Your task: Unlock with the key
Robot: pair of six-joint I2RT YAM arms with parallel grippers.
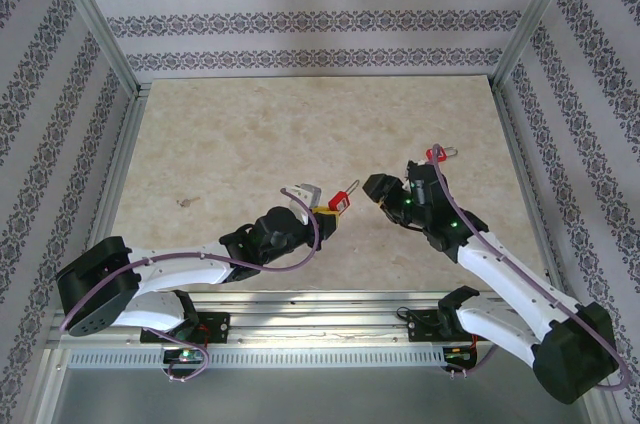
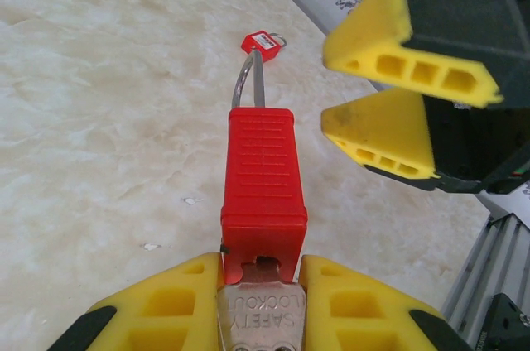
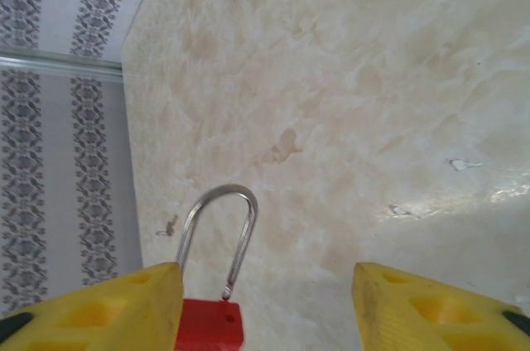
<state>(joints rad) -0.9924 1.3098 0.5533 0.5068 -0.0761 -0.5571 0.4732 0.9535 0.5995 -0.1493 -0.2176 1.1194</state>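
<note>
"SAFETY LOCKOUT", upside down, on silver plate (image 2: 262, 314) below red padlock (image 2: 263, 189)

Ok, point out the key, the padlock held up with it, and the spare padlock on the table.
key (image 2: 261, 318): left wrist view, engraved metal head.
held padlock (image 2: 263, 173): left wrist view, red body.
spare padlock (image 2: 261, 41): left wrist view, red body.

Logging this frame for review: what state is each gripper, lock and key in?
left gripper: shut on the key
right gripper: open
key: inserted in near padlock
near padlock: shackle end looks lifted out
far padlock: lying on table, lock state unclear
</note>
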